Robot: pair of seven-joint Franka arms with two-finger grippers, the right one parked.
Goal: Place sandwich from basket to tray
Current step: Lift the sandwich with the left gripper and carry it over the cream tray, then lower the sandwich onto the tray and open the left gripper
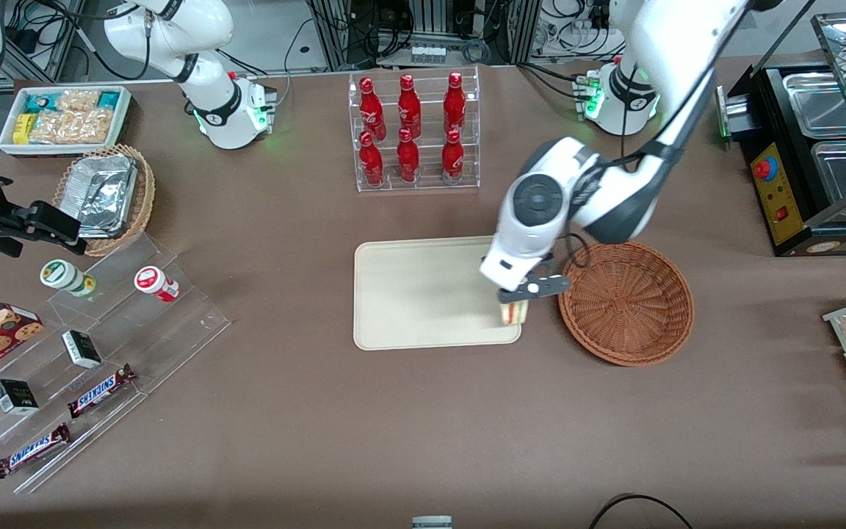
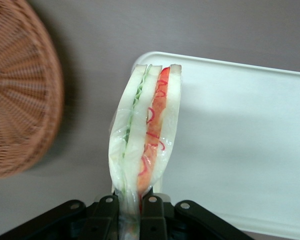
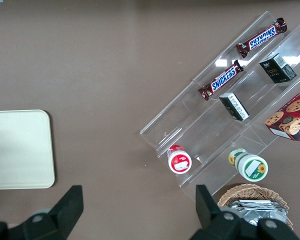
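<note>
My left gripper (image 1: 515, 300) is shut on the sandwich (image 1: 513, 313), a wedge of white bread with red and green layers in clear wrap. It holds the sandwich over the corner of the cream tray (image 1: 416, 294) that lies nearest the basket and the front camera. The reddish-brown wicker basket (image 1: 626, 301) stands beside the tray, toward the working arm's end, and looks empty. In the left wrist view the sandwich (image 2: 146, 131) hangs from the gripper (image 2: 130, 207), over the tray's rim (image 2: 230, 67), with the basket (image 2: 20, 95) beside it.
A clear rack of red bottles (image 1: 413, 132) stands farther from the front camera than the tray. A tan basket with foil containers (image 1: 106, 195), a white snack bin (image 1: 63, 117) and clear steps with snacks (image 1: 85, 367) lie toward the parked arm's end. A food warmer (image 1: 812, 154) stands toward the working arm's end.
</note>
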